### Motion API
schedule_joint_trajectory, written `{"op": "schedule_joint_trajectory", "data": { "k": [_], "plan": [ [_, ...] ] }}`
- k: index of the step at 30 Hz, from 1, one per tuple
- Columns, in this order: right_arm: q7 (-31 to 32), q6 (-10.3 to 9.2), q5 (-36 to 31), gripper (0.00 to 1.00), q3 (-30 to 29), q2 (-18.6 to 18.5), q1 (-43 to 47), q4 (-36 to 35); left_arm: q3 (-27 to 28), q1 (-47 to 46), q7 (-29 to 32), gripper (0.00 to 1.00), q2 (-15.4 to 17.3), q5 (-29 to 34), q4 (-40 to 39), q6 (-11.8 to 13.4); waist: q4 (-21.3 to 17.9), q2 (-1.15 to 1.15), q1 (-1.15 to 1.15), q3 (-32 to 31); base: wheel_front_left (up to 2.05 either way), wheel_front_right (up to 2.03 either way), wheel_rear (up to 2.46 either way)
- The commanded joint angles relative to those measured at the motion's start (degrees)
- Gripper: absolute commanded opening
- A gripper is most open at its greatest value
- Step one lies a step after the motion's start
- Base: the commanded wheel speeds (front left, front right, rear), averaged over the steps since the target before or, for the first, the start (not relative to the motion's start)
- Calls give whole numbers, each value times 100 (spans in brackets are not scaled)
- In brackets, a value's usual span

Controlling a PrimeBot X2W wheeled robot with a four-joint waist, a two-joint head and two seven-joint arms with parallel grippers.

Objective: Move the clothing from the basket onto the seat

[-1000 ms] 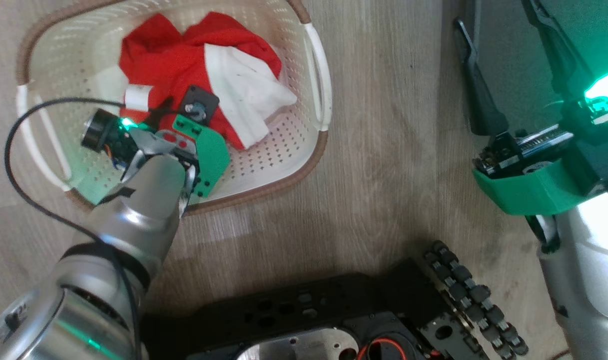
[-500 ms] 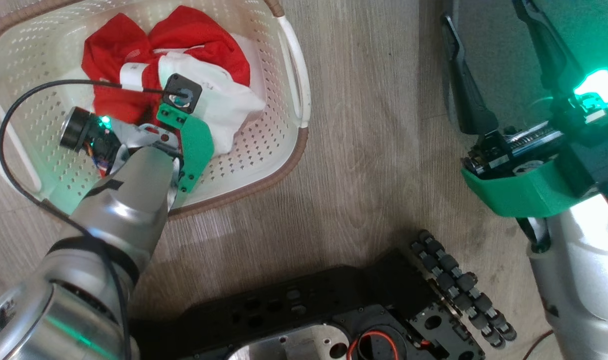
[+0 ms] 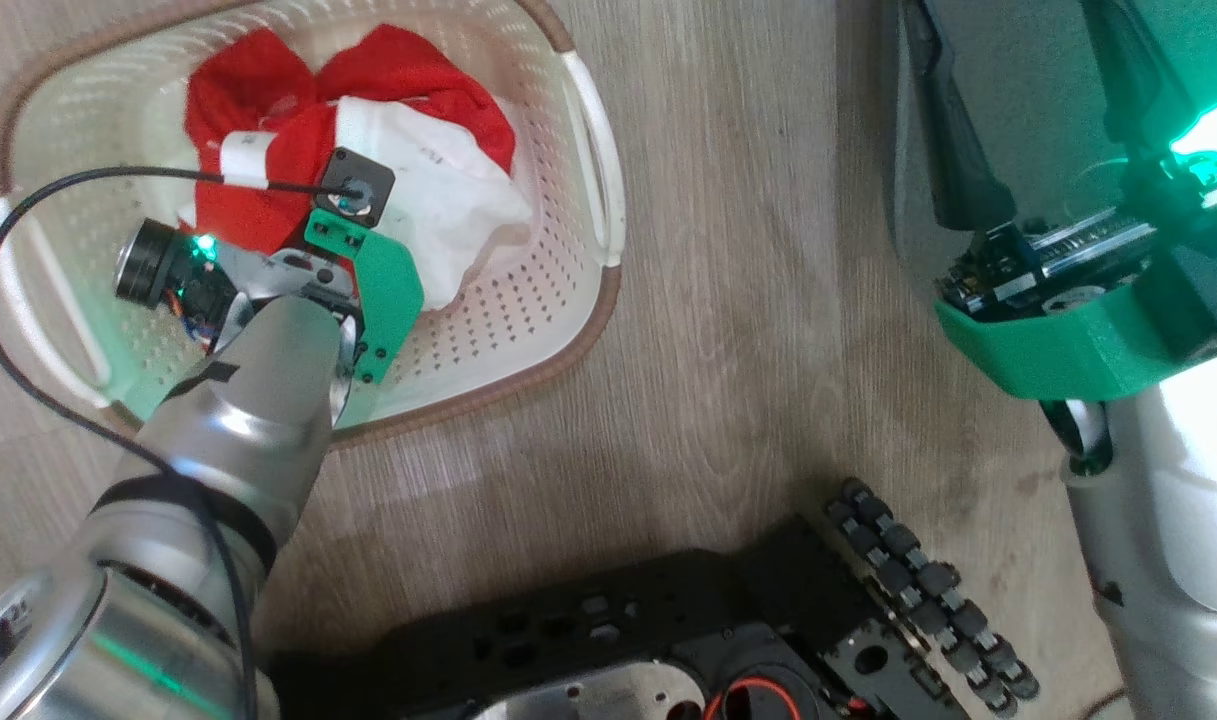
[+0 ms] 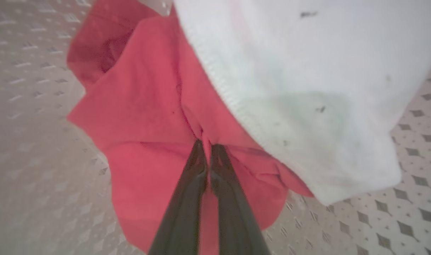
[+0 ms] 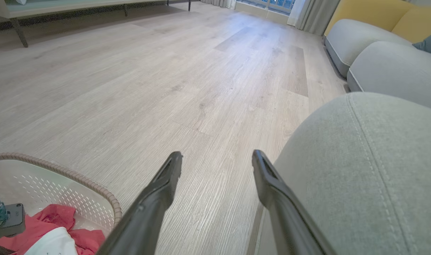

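The cream basket stands on the wood floor at the upper left of the head view, holding the red and white clothing. My left arm reaches down into the basket. In the left wrist view my left gripper is shut on a fold of the red fabric, with a white speckled section to its right. My right gripper hangs open and empty at the edge of the grey seat, to the right of the basket.
My black base with its roller wheel fills the bottom of the head view. A black cable loops over the basket's left side. More grey cushions and a yellow backrest lie beyond the seat. Open floor stretches ahead.
The head camera has shifted a little. The red and white fabric has bunched up around my left gripper. The right gripper stays open by the seat.
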Motion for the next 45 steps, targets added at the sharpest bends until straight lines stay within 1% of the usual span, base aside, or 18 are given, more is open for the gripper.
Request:
{"op": "schedule_joint_trajectory", "data": {
  "k": [1, 8, 16, 19, 23, 25, 28, 29, 30, 31, 33, 38, 45],
  "plan": [
    [-36, -1, -23, 100, 45, 18, 222, -125, 70, 129, -88, 0, 72, -52, -36, 28, 91, 0, -1, -204, 0, 0, 0],
    [-36, -1, -52, 100, 21, -65, 309, 89, 168, 529, -487, 0, -27, -289, -36, -29, 356, 0, -1, -994, 0, 0, 0],
    [-36, -1, -66, 100, 46, -165, 588, 422, 317, 1029, -1266, 0, -88, -618, -42, -86, 659, 0, -1, -2138, 0, 0, 0],
    [-36, -1, -63, 100, 25, -164, 703, 527, 388, 1177, -1504, 0, -94, -737, -122, -82, 764, 0, -1, -2576, 0, 0, 0],
    [-36, -1, -50, 100, 0, -133, 903, 651, 477, 1357, -1637, 0, -96, -842, -381, -50, 881, 0, -1, -3062, 0, 0, 0],
    [-36, -1, -52, 100, 14, -122, 1008, 708, 547, 1421, -1648, 0, -97, -811, -654, 27, 928, 0, -1, -3277, 0, 0, 0],
    [-36, -1, -56, 100, 31, -101, 1171, 804, 744, 1646, -1651, 0, -8, -668, -1269, 150, 997, 0, -1, -3616, 0, 0, 0],
    [-36, -1, -52, 100, 30, -93, 1225, 833, 824, 1749, -1652, 0, 29, -609, -1477, 167, 1019, 0, -1, -3736, 0, 0, 0],
    [-36, -1, -47, 100, 30, -75, 1338, 888, 1013, 1972, -1652, 0, 111, -486, -1895, 177, 1043, 0, -1, -3956, 0, 0, 0],
    [-36, -1, -47, 100, 30, -75, 1338, 888, 1013, 1972, -1652, 0, 111, -486, -1895, 177, 1043, 0, -1, -3956, 0, 0, 0],
    [-36, -1, -44, 100, 41, -52, 1442, 937, 1232, 2213, -1653, 0, 196, -352, -2291, 186, 1045, 0, -1, -4143, 0, 0, 0],
    [-36, -1, -36, 100, 57, 11, 1716, 1030, 1761, 2803, -1653, 0, 323, 57, -3229, 139, 1064, 0, -1, -4589, 0, 0, 0],
    [-36, -1, -26, 100, 66, 90, 2069, 1097, 2542, 3520, -1654, 0, 347, 617, -4512, 9, 1085, 0, -1, -5051, 0, 0, 0]
  ]
}}
